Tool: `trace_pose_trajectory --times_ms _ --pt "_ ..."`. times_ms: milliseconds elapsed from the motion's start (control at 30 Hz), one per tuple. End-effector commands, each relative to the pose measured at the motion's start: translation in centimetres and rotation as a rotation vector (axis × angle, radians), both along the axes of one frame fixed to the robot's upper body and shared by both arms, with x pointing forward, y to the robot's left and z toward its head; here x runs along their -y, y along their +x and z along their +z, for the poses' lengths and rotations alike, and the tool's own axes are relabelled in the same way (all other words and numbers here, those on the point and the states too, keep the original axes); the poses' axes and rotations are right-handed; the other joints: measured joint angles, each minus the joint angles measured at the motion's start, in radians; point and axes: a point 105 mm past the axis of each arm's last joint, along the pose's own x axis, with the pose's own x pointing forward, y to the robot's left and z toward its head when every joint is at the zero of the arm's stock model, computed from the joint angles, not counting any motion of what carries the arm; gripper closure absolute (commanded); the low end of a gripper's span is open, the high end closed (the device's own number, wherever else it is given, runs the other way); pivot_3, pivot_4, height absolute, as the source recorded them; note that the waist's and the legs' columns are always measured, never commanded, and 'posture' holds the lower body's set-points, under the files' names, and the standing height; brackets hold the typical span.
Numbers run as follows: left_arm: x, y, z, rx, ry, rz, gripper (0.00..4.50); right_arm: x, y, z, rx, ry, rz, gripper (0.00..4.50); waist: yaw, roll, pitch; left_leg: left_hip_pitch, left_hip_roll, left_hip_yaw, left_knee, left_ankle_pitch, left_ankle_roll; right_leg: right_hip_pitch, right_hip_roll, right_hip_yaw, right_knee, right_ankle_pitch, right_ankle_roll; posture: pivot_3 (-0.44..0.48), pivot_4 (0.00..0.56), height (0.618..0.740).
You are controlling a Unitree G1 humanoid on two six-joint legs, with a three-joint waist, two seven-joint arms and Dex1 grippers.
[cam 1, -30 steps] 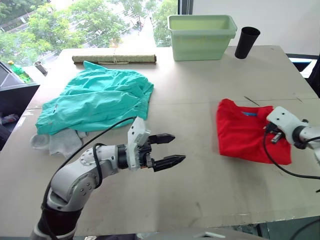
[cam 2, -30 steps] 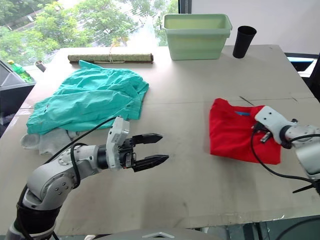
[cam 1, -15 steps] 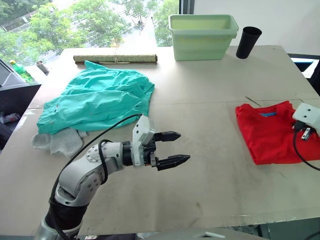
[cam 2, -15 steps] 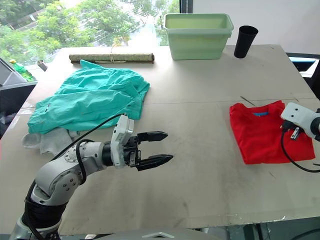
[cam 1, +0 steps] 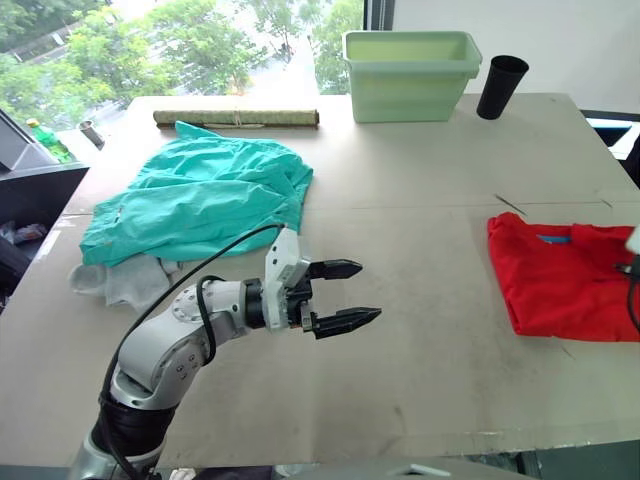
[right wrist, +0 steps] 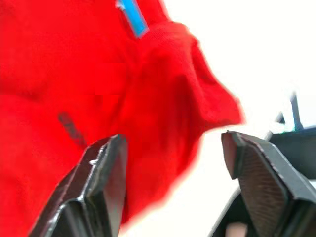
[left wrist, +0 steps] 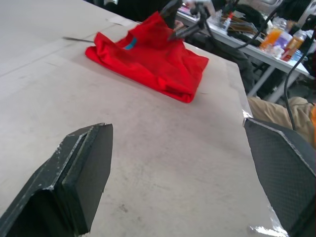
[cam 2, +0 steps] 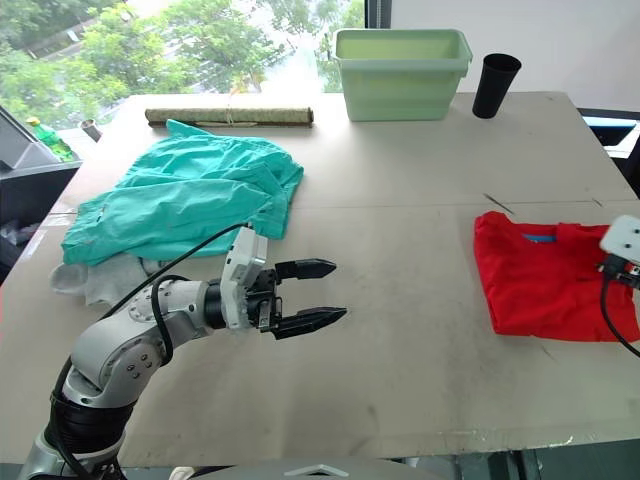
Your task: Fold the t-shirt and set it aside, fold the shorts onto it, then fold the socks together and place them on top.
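Hovering left tool (cam 1: 345, 294): held above bare table (cam 1: 420, 250) near the middle, fingers spread apart, nothing between them.
Right tool (right wrist: 173, 182): at the table's right edge over the t-shirt, fingers parted, released, red cloth showing between them.
T-shirt (cam 1: 565, 285): folded into a compact red rectangle, blue neck label facing up, lying at the right edge.
Shorts (cam 1: 200, 195): crumpled teal heap on the far left part of the table.
Socks (cam 1: 125, 282): grey-white, partly tucked under the shorts' near edge.
Far edge: pale green bin (cam 1: 412, 72), black cup (cam 1: 500, 86) just beside it, rolled mat (cam 1: 235, 117).
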Motion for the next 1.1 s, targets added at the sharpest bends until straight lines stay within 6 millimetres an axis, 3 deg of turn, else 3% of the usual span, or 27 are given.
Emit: trace_pose_trajectory --times_ms 33,200,300,367,433,500,633,833,967,1100 --pt "0.3 0.3 0.6 0.034 -0.019 -0.028 0.0 -0.8 -1.5 4.5 0.207 0.078 -0.084 1.2 -0.001 0.0 0.0 0.0 0.0 0.0 0.0 0.0 0.0 0.0 0.0 0.0 0.0 0.0 0.0 0.0 0.15 0.727" --pt "0.5 1.4 0.7 0.019 -0.053 -0.001 0.0 -3.7 -3.1 5.6 0.386 0.306 -0.158 1.2 -0.01 0.0 0.0 0.001 0.002 -0.002 0.001 -0.003 -0.003 0.0 0.001 -0.002 0.001 0.0 0.0 0.0 0.15 0.727" --pt "0.3 2.6 0.9 0.044 -0.077 0.071 0.0 -8.0 -3.2 5.1 0.454 0.545 -0.073 1.2 -0.011 0.0 0.0 0.0 0.002 -0.003 0.002 -0.003 -0.002 0.0 0.001 -0.002 0.002 0.0 0.0 0.0 0.15 0.727" --pt "-0.3 3.9 1.1 0.047 -0.106 0.162 0.0 -11.4 -2.9 5.0 0.474 0.694 0.021 0.61 -0.012 0.0 0.0 0.0 0.002 -0.003 0.003 -0.003 -0.001 0.0 0.002 -0.002 0.002 0.0 0.0 0.0 0.15 0.727" --pt "-2.0 5.8 1.5 0.04 -0.145 0.315 0.0 -16.3 -2.9 4.4 0.417 0.809 0.185 0.01 -0.013 0.0 0.0 0.0 0.002 -0.004 0.003 -0.002 -0.001 0.0 0.002 -0.002 0.002 0.0 0.0 0.0 0.15 0.727" --pt "-5.1 7.6 1.8 0.067 -0.116 0.491 0.0 -21.8 -3.4 4.3 0.303 0.95 0.408 0.01 -0.015 0.0 0.0 0.0 0.003 -0.004 0.003 -0.001 0.001 0.0 0.003 -0.002 0.002 0.0 0.0 0.0 0.15 0.727" --pt "-9.3 9.4 2.2 0.183 0.117 0.604 0.0 -27.2 -3.8 3.9 0.165 0.988 0.608 0.01 -0.018 -0.002 0.001 -0.001 0.004 -0.004 0.003 -0.001 0.001 -0.001 0.005 -0.002 0.002 0.0 0.0 0.0 0.15 0.727" --pt "-12.3 11.8 1.6 0.254 0.381 0.599 0.0 -31.2 -4.2 2.8 0.067 0.954 0.726 0.01 -0.003 -0.003 0.0 -0.003 0.0 -0.005 0.005 -0.004 0.0 -0.002 0.002 -0.002 0.001 -0.001 -0.002 0.0 0.15 0.727" --pt "-13.4 14.3 1.2 0.203 0.531 0.52 0.0 -31.9 -3.8 2.2 0.025 0.892 0.766 0.01 -0.006 -0.005 0.001 -0.004 -0.002 -0.004 0.006 -0.005 0.002 -0.002 0.001 -0.001 0.001 0.0 0.0 0.0 0.15 0.727" --pt "-14.4 16.5 -0.4 0.18 0.735 0.436 0.0 -32.3 -2.7 2.3 0.047 0.85 0.786 0.01 -0.012 -0.006 0.0 -0.004 -0.001 -0.003 0.008 -0.003 0.004 -0.002 0.003 -0.001 0.002 0.0 0.0 0.0 0.15 0.727"
